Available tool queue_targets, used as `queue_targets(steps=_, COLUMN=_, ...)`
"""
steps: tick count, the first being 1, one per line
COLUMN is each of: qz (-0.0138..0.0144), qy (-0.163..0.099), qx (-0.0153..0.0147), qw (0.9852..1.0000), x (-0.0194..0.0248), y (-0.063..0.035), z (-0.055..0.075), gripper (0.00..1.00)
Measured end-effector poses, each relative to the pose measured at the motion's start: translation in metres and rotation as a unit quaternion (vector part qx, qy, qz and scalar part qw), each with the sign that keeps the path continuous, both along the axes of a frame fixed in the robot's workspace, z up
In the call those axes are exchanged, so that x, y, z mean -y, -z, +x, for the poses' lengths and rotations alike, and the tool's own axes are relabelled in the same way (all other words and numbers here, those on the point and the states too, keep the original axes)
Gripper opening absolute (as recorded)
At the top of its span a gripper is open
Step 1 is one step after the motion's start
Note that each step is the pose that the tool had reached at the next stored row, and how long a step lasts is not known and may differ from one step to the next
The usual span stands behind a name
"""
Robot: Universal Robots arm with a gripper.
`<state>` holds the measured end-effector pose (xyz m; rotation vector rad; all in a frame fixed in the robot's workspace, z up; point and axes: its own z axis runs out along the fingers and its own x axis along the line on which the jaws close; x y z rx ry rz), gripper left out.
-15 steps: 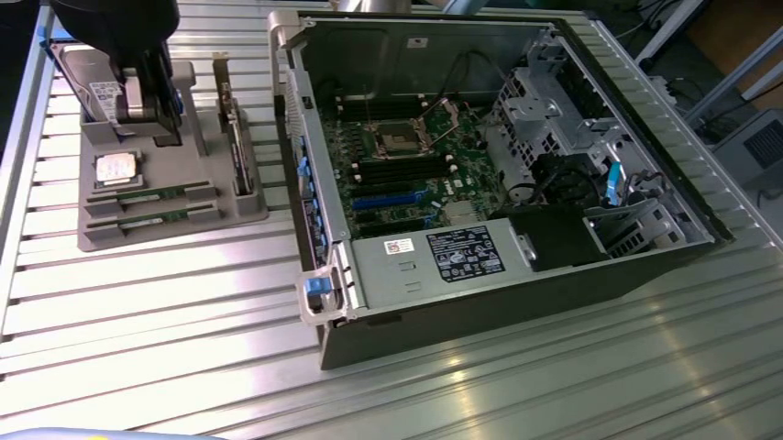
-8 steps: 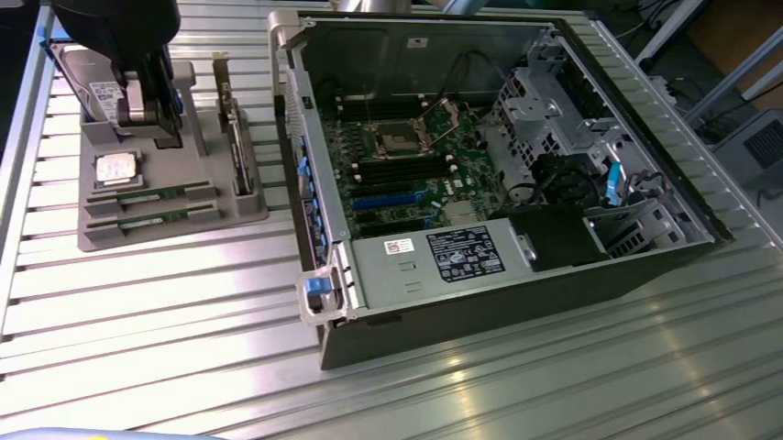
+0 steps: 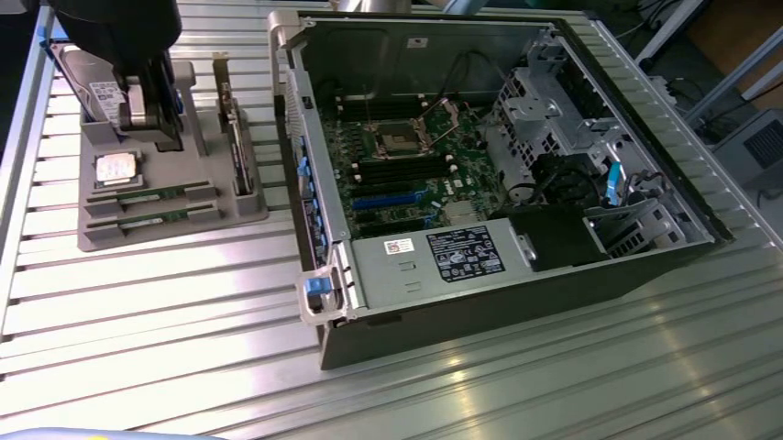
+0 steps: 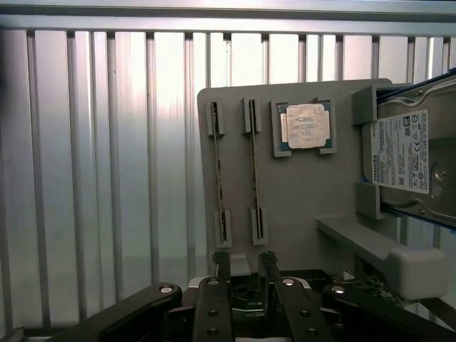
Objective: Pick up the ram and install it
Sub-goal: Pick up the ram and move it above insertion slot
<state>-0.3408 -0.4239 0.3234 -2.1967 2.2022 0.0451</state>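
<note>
The ram [image 4: 253, 171] is sitting on edge in its slot in the grey tray [image 4: 299, 206], just ahead of the hand [image 4: 244, 265], whose fingers are standing apart and gripping nothing. A twin stick [image 4: 219, 178] is lying parallel, close beside it.

That closeness is looking like the main hazard: a finger going down between the two could be landing on the neighbour's top edge or dragging both out. The board is thin, and clips are holding each end, so an off-centre pinch could be tilting it and jamming it in the slot.

On the ram's far side from the twin, a processor chip [image 4: 306, 127] is leaving only a narrow strip of bare tray, with the hard drive [image 4: 410, 153] lying beyond. In the exterior view a tall card [image 3: 233, 137] is standing near the hand and could be getting clipped on a sideways swing. Beyond the twin, bare counter [image 4: 107, 178] is offering free room. The open computer case [image 3: 490, 183] is sitting well apart.
</note>
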Motion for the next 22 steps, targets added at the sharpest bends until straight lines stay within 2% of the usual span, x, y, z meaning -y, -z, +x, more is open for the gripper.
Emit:
queue_targets(steps=10, qz=0.0, qy=0.0, qx=0.0, qw=1.0, x=0.0009, y=0.0062, z=0.0, gripper=0.3)
queue_targets(steps=22, qz=0.0, qy=0.0, qx=0.0, qw=1.0, x=0.0011, y=0.0188, z=0.0, gripper=0.3)
